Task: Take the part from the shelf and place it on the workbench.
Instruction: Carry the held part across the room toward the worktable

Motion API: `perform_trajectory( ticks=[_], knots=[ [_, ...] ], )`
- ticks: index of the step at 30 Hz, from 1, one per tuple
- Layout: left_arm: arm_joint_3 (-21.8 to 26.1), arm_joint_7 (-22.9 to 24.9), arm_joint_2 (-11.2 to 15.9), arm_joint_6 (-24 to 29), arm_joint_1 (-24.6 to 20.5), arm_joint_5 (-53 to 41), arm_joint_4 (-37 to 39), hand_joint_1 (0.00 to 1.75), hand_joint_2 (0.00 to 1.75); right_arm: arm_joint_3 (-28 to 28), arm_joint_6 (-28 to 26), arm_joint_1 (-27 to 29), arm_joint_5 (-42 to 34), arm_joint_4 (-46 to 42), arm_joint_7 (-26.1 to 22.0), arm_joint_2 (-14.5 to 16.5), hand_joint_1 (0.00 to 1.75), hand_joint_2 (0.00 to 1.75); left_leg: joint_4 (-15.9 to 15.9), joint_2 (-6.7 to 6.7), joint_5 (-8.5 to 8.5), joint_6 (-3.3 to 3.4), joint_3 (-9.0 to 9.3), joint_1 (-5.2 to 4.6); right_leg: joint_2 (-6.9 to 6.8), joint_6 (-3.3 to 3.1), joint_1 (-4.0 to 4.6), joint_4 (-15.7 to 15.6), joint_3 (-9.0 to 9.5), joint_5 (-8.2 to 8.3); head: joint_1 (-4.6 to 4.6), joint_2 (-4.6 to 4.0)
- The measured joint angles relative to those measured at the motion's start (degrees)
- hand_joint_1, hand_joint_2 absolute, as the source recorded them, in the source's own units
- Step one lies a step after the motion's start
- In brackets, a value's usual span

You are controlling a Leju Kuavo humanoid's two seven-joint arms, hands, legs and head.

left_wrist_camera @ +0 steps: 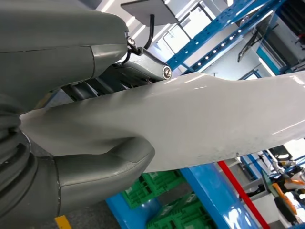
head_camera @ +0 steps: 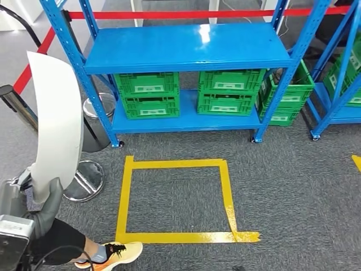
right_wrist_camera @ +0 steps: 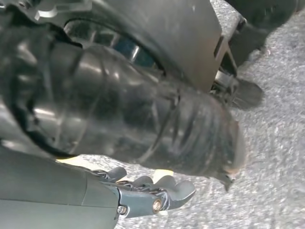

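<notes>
The part (head_camera: 57, 121) is a white, curved, glossy shell, already off the shelf (head_camera: 187, 48) and held upright at the left edge of my head view. I judge it stiff and light for its size, moulded plastic by the look of it. The smooth gloss suggests a slippery surface, and the long overhang above the grip suggests it will lever against the fingers when the arm swings. The best hold is the narrow lower end, where the shell tapers and a thumb can wrap the edge.

My left hand (head_camera: 44, 206) holds it exactly there. In the left wrist view the thick thumb (left_wrist_camera: 104, 171) presses against one face of the shell, and the darker fingers (left_wrist_camera: 144, 64) clamp the opposite face, so the part is pinched between them. The left forearm is raised and bent at my side, with the shell standing nearly vertical and curving away from the hand.

My right hand (right_wrist_camera: 151, 198) hangs low over the grey carpet (right_wrist_camera: 273, 143). Its fingers are curled loosely inward and hold nothing.

The workbench is not visible. I see the blue shelf, green crates (head_camera: 146, 93), a yellow taped square (head_camera: 174, 200) on the floor and a person's shoe (head_camera: 121, 252).
</notes>
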Motion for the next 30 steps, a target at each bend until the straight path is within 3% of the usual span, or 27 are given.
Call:
perform_trajectory(
  ticks=[1, 2, 3, 4, 5, 6, 7, 9, 10, 12, 13, 14, 16, 17, 18, 19, 20, 21, 22, 24, 25, 27, 28, 30],
  knots=[
    [0.0, 0.0, 0.09, 0.0, 0.02, 0.01, 0.0, 1.75, 1.75, 0.0, -0.01, 0.0, -0.01, -0.02, 0.01, -0.03, 0.0, 0.0, 3.63, 0.0, -3.09, -0.23, -0.45, 0.12, -0.09, -0.27, 0.06, 0.33, -0.99, 0.61, -0.09, 0.0],
    [0.0, 0.01, 0.14, 0.0, 0.03, 0.02, 0.0, 1.75, 1.75, 0.0, -0.01, -0.03, -0.01, -0.04, 0.0, -0.04, 0.0, 0.0, 7.33, 0.0, -5.03, -0.42, -0.73, 0.22, -0.18, -0.34, 0.12, 0.78, -1.96, 1.19, -0.12, 0.0],
    [0.0, 0.01, 0.18, 0.0, 0.04, 0.02, 0.0, 1.75, 1.75, 0.01, 0.0, -0.07, 0.0, -0.07, -0.01, -0.04, 0.0, 0.0, 10.19, 0.0, -5.46, -0.55, -0.66, 0.26, -0.23, -0.35, 0.15, 1.39, -3.09, 1.77, -0.1, 0.0],
    [0.0, 0.01, 0.23, 0.0, 0.06, 0.02, 0.0, 1.75, 1.75, 0.01, 0.01, -0.09, 0.0, -0.11, -0.01, -0.03, 0.0, 0.0, 11.54, 0.0, -4.45, -0.61, -0.04, 0.27, -0.27, -0.3, 0.16, 2.08, -4.31, 2.31, -0.11, 0.0],
    [0.0, 0.01, 0.25, 0.0, 0.06, 0.02, 0.0, 1.75, 1.75, 0.02, 0.01, -0.1, 0.01, -0.15, -0.01, -0.03, 0.0, 0.0, 10.97, 0.0, -2.65, -0.58, 1.34, 0.27, -0.3, -0.2, 0.15, 2.81, -5.58, 2.78, -0.11, 0.0],
    [0.0, 0.01, 0.27, 0.0, 0.06, 0.02, -0.01, 1.75, 1.75, 0.02, 0.01, -0.1, 0.0, -0.18, -0.01, -0.03, 0.0, 0.0, 8.46, -0.02, -1.03, -0.44, 3.58, 0.27, -0.3, -0.07, 0.15, 3.54, -6.88, 3.22, -0.13, 0.0],
    [0.0, 0.01, 0.3, 0.0, 0.03, 0.02, -0.03, 1.75, 1.75, 0.02, 0.01, -0.09, 0.0, -0.21, -0.01, -0.03, 0.0, 0.0, 4.52, -0.04, -0.68, -0.18, 6.44, 0.21, -0.27, 0.11, 0.21, 4.22, -7.96, 3.6, -0.13, 0.0],
    [0.0, -0.03, 0.36, 0.0, -0.03, 0.03, -0.12, 1.75, 1.75, 0.02, 0.01, -0.08, 0.01, -0.29, -0.02, -0.03, 0.0, 0.0, -3.04, -0.07, -2.12, 0.48, 11.14, 0.01, -0.19, 0.69, 0.28, 5.04, -9.35, 4.5, -0.08, 0.0],
    [0.0, -0.07, 0.41, -0.01, -0.06, 0.04, -0.17, 1.75, 1.75, 0.02, 0.01, -0.08, 0.01, -0.33, -0.03, -0.03, 0.0, 0.0, -5.05, -0.08, -2.87, 0.84, 12.05, -0.17, -0.17, 1.07, 0.24, 5.09, -9.71, 5.08, -0.07, 0.0],
    [0.0, -0.12, 0.45, -0.03, -0.1, 0.07, -0.21, 1.75, 1.75, 0.03, 0.01, 0.02, 0.01, -0.36, -0.03, -0.05, 0.0, 0.0, -5.98, 0.04, -2.0, 1.56, 11.27, -0.24, -0.06, 1.85, 0.1, 4.76, -10.25, 6.11, -0.13, 0.0],
    [0.0, -0.14, 0.47, -0.05, -0.12, 0.1, -0.22, 1.75, 1.75, 0.04, 0.01, 0.08, 0.01, -0.37, -0.03, -0.08, 0.0, 0.0, -6.2, 0.13, -1.15, 1.98, 10.54, -0.14, 0.1, 2.19, 0.05, 5.03, -10.66, 5.36, -0.08, 0.0],
    [0.01, -0.14, 0.47, -0.07, -0.15, 0.18, -0.22, 1.75, 1.75, 0.05, 0.01, 0.16, 0.0, -0.38, -0.02, -0.1, 0.0, 0.0, -6.43, 0.22, -0.25, 2.35, 9.66, 0.01, 0.26, 2.49, 0.01, 6.12, -11.26, 3.46, 0.05, 0.0],
    [0.02, -0.19, 0.47, -0.19, -0.17, 0.41, -0.24, 1.75, 1.75, 0.09, 0.01, 0.17, -0.01, -0.43, 0.01, -0.12, 0.0, 0.0, -6.52, 0.33, 1.38, 2.81, 7.81, 0.12, 0.47, 3.0, -0.23, 11.39, -12.49, -2.73, 0.4, 0.0],
    [0.02, -0.25, 0.47, -0.3, -0.17, 0.55, -0.24, 1.75, 1.75, 0.11, 0.02, 0.15, -0.01, -0.48, 0.02, -0.12, 0.0, 0.0, -6.45, 0.36, 2.17, 2.85, 6.85, 0.1, 0.48, 3.22, -0.35, 14.85, -12.88, -4.99, 0.52, 0.0],
    [0.02, -0.33, 0.47, -0.43, -0.17, 0.67, -0.24, 1.75, 1.75, 0.13, 0.03, 0.1, -0.02, -0.55, 0.02, -0.12, 0.0, 0.0, -6.31, 0.39, 2.96, 2.81, 5.83, 0.07, 0.48, 3.4, -0.43, 17.9, -12.87, -5.76, 0.58, 0.0],
    [0.02, -0.43, 0.47, -0.52, -0.18, 0.8, -0.24, 1.75, 1.75, 0.16, 0.03, 0.04, -0.04, -0.62, 0.02, -0.12, 0.0, 0.0, -6.1, 0.4, 3.72, 2.73, 4.71, 0.06, 0.48, 3.53, -0.49, 19.66, -12.31, -4.95, 0.61, 0.0],
    [0.02, -0.53, 0.47, -0.63, -0.19, 0.92, -0.24, 1.75, 1.75, 0.2, 0.04, 0.0, -0.07, -0.7, 0.02, -0.13, 0.0, 0.0, -5.83, 0.41, 4.46, 2.6, 3.55, 0.06, 0.48, 3.58, -0.53, 19.67, -10.94, -3.09, 0.66, 0.0],
    [0.02, -0.62, 0.47, -0.71, -0.19, 1.01, -0.24, 1.75, 1.75, 0.24, 0.03, -0.04, -0.1, -0.76, 0.02, -0.13, 0.0, 0.0, -5.52, 0.41, 5.15, 2.44, 2.48, 0.07, 0.48, 3.54, -0.56, 17.66, -8.55, -1.18, 0.67, 0.0],
    [0.02, -0.7, 0.47, -0.78, -0.19, 1.08, -0.25, 1.75, 1.75, 0.29, 0.03, -0.12, -0.14, -0.81, 0.03, -0.14, 0.0, 0.0, -5.21, 0.4, 5.79, 2.23, 1.59, 0.06, 0.5, 3.4, -0.56, 13.81, -5.28, -0.44, 0.66, 0.0],
    [0.02, -0.88, 0.46, -0.87, -0.22, 1.13, -0.26, 1.75, 1.75, 0.38, 0.02, -0.31, -0.19, -0.9, 0.02, -0.15, 0.0, 0.0, -4.83, 0.41, 7.03, 1.68, 0.61, -0.05, 0.58, 2.86, -0.4, 4.58, 1.24, -1.87, 0.61, 0.0],
    [0.02, -1.0, 0.45, -0.9, -0.25, 1.21, -0.26, 1.75, 1.75, 0.42, 0.01, -0.39, -0.23, -0.93, -0.01, -0.16, 0.0, 0.0, -4.88, 0.47, 7.64, 1.35, 0.43, -0.03, 0.63, 2.52, -0.25, 1.64, 2.86, -2.91, 0.63, 0.0],
    [0.02, -1.19, 0.45, -1.02, -0.26, 1.6, -0.27, 1.75, 1.75, 0.46, 0.03, -0.36, -0.49, -0.98, -0.07, -0.16, 0.0, 0.0, -5.27, 0.62, 8.64, 0.56, 0.25, 0.13, 0.68, 1.61, -0.1, 0.23, 2.67, -2.89, 0.69, 0.0],
    [0.02, -1.28, 0.47, -1.15, -0.22, 1.88, -0.28, 1.75, 1.75, 0.47, 0.08, -0.24, -0.69, -1.01, -0.13, -0.16, 0.0, 0.0, -5.07, 0.6, 8.07, 0.19, 0.01, 0.24, 0.7, 1.14, -0.13, 0.15, 2.19, -2.4, 0.72, 0.0],
    [0.02, -1.41, 0.59, -1.48, -0.1, 2.39, -0.28, 1.75, 1.75, 0.49, 0.19, 0.04, -1.09, -1.03, -0.31, -0.21, 0.0, 0.0, -2.0, 0.45, 3.54, -0.33, -0.86, 0.35, 0.72, 0.31, -0.28, 0.07, 0.98, -1.08, 0.5, 0.0]
  ],
)
